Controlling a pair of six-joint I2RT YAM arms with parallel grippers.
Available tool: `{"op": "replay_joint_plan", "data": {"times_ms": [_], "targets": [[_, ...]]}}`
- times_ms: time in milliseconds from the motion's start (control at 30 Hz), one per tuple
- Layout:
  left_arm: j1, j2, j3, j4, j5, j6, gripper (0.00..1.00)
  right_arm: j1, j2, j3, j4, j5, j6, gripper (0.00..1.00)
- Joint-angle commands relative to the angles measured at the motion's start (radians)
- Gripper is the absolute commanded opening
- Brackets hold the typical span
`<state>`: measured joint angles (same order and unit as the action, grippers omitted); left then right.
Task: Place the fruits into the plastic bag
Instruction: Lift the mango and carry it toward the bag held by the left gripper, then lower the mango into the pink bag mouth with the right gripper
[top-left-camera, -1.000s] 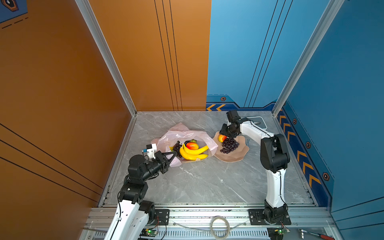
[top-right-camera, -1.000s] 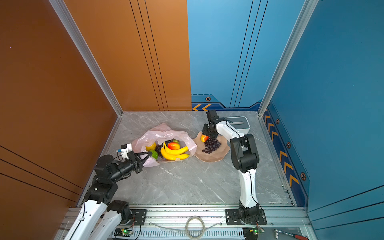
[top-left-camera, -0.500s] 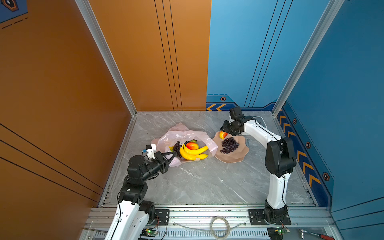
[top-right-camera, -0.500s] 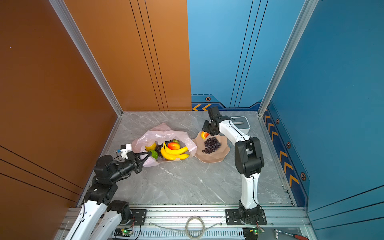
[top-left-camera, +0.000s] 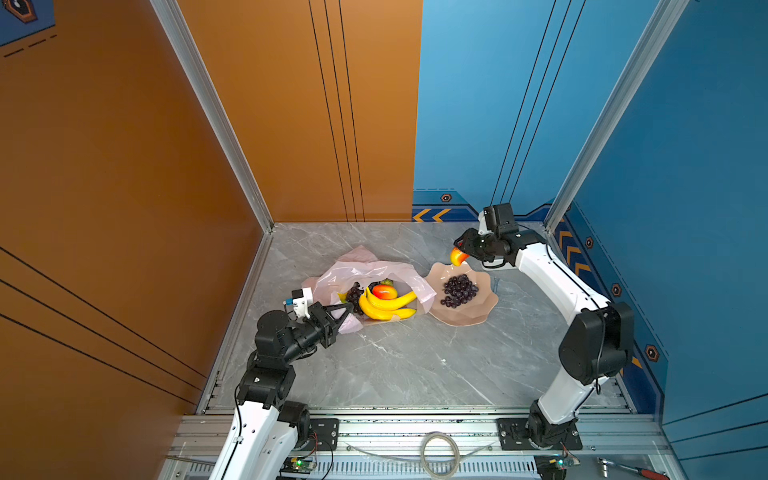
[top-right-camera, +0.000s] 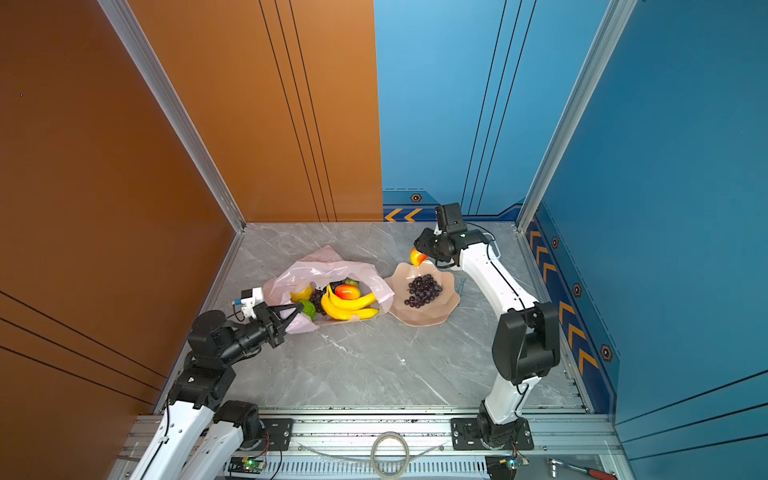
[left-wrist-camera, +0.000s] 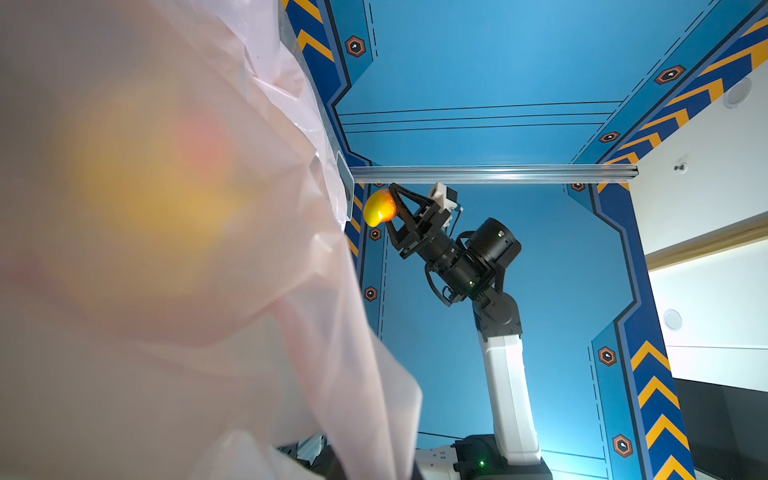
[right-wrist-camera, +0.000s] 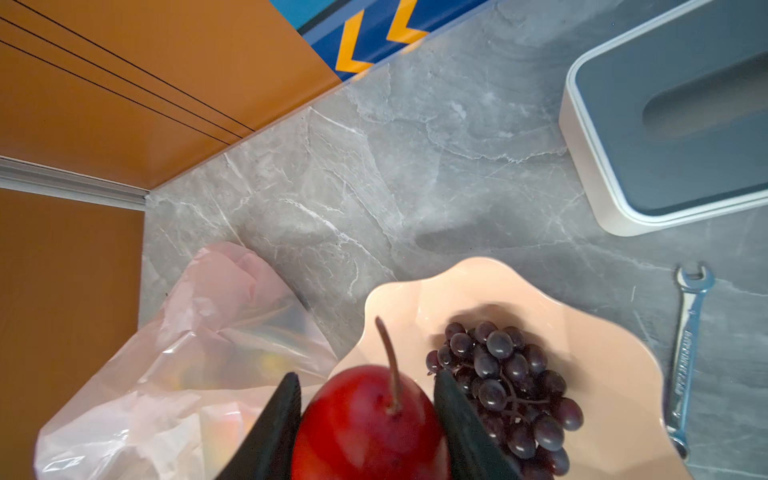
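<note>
The pale-pink plastic bag (top-left-camera: 365, 270) lies open on the marble floor, left of centre in both top views. Inside it show a yellow banana bunch (top-left-camera: 386, 305), a red-yellow mango (top-left-camera: 384, 291), dark grapes (top-left-camera: 354, 294) and a green lime (top-right-camera: 308, 308). My left gripper (top-left-camera: 349, 309) is shut on the bag's near rim, and bag film (left-wrist-camera: 166, 249) fills the left half of the left wrist view. My right gripper (top-left-camera: 459, 249) is shut on a second red-yellow mango (right-wrist-camera: 370, 424), held in the air above the bowl's far rim. Another bunch of dark grapes (right-wrist-camera: 507, 382) lies in the bowl.
The peach scalloped bowl (top-left-camera: 478, 316) stands right of the bag, touching it. A white-and-grey slotted box (right-wrist-camera: 673, 116) sits at the back right near the wall. A steel wrench (right-wrist-camera: 685, 353) lies on the floor beside the bowl. Walls close in on three sides.
My right gripper has risen with the mango, lifting it off the bowl. The left gripper has stayed where it was, holding the bag.
</note>
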<state>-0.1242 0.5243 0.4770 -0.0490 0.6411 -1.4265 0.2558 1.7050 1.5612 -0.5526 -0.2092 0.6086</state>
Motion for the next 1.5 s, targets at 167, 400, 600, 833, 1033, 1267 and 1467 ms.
{"op": "replay_joint_plan", "data": {"times_ms": [167, 400, 600, 833, 1033, 1267, 1467], "targets": [[0.007, -0.008, -0.008, 0.032, 0.019, -0.003, 0.0, -0.025, -0.185, -0.041, 0.013, -0.051, 0.038, 0.39], [0.005, -0.004, -0.01, 0.035, 0.02, -0.002, 0.0, -0.019, -0.308, -0.07, 0.046, -0.096, 0.071, 0.39], [0.005, -0.006, -0.018, 0.037, 0.023, -0.002, 0.0, 0.014, -0.421, -0.125, 0.136, -0.139, 0.081, 0.39], [0.004, -0.003, -0.019, 0.038, 0.023, -0.002, 0.0, 0.101, -0.507, -0.177, 0.213, -0.17, 0.083, 0.39], [0.004, 0.004, -0.02, 0.047, 0.022, -0.002, 0.0, 0.236, -0.523, -0.185, 0.208, -0.162, 0.0, 0.39], [0.001, 0.007, -0.019, 0.047, 0.023, -0.002, 0.0, 0.396, -0.489, -0.151, 0.08, -0.015, -0.178, 0.39], [0.0, 0.013, -0.018, 0.049, 0.022, 0.001, 0.0, 0.515, -0.409, -0.122, 0.02, 0.063, -0.281, 0.4]]}}
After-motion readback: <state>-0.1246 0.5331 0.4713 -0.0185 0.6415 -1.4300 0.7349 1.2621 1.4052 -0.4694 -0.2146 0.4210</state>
